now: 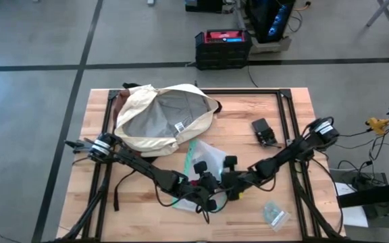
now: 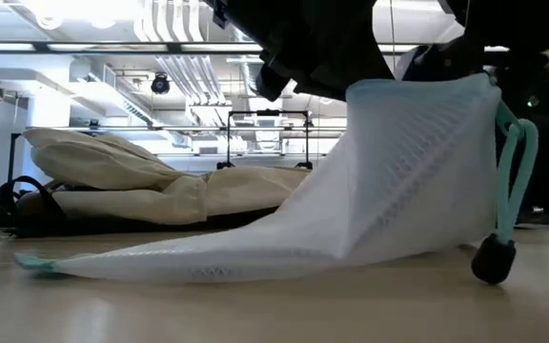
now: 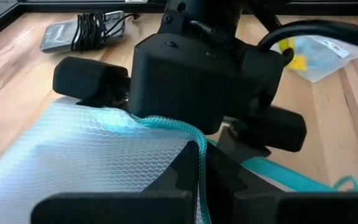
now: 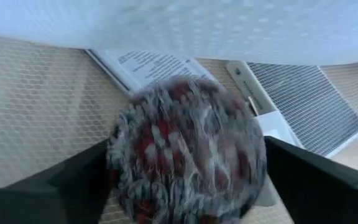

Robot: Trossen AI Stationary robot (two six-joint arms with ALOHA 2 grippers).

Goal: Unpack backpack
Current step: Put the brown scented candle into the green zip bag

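The cream-white backpack [image 1: 161,118] lies open on its side at the table's far left, grey lining showing; in the low view the backpack [image 2: 112,176] is behind. The clear teal-edged mesh pouch [image 1: 208,156] lies mid-table, nearer the front. In the low view the pouch [image 2: 398,181] is tented up at one end, and its far corner [image 2: 29,259] rests on the table. My left gripper [image 1: 203,194] is shut at the pouch's mouth. My right gripper [image 1: 216,183] reaches inside the pouch, around a grey-and-red fuzzy ball [image 4: 188,155]. My left gripper [image 3: 201,186] pinches the pouch's teal zip edge [image 3: 194,140] between its two fingers. That end of the pouch is lifted, and the mesh slopes down to the table. My right gripper [image 4: 188,177] is inside the pouch with the fuzzy ball between its two fingers [image 4: 73,183], one on each side of the ball. The ball sits above a printed leaflet [image 4: 148,65].
A black device [image 1: 264,131] lies on the table's right half, and a small clear bag [image 1: 274,214] near the front right. Inside the pouch are the leaflet and a white ribbed item [image 4: 303,106]. A teal loop [image 2: 518,171] hangs from the pouch's raised end.
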